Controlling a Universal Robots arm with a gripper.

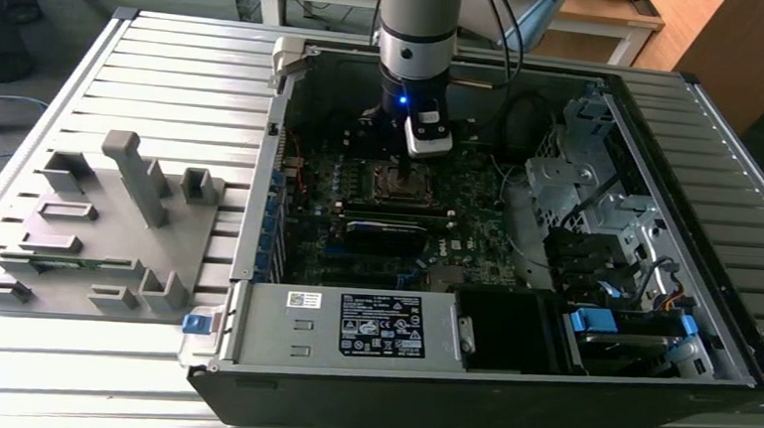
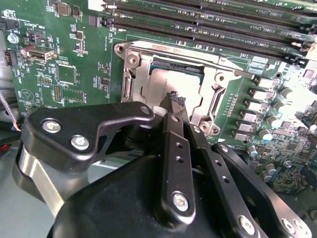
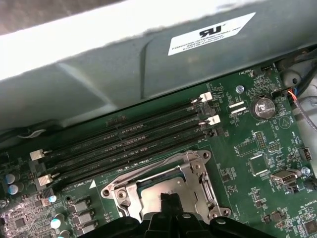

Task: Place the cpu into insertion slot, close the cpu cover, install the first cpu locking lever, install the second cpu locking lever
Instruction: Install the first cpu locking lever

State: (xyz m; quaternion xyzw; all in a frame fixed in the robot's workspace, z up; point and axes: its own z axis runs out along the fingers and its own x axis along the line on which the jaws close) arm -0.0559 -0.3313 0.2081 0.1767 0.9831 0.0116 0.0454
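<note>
The insertion slot (image 1: 404, 181) sits mid-motherboard inside the open computer case. In both wrist views the cpu (image 2: 166, 79) (image 3: 157, 187) lies flat in it, its dull silver top showing through the window of the cpu cover (image 2: 173, 49) (image 3: 190, 173), which lies down over it. A thin bent lever wire (image 2: 218, 99) runs along one side of the socket. My gripper (image 2: 175, 98) (image 3: 168, 198) (image 1: 426, 145) hangs just above the cpu's top, its two black fingers pressed together and shut, with nothing visibly between them.
Long black memory slots (image 3: 129, 144) run beside the socket, near the grey case wall (image 3: 124, 74). A power supply box (image 1: 348, 326) with a white label sits at the case's front. Drive bays and cables (image 1: 595, 217) fill the exterior view's right. A grey fixture (image 1: 102, 227) stands on the left.
</note>
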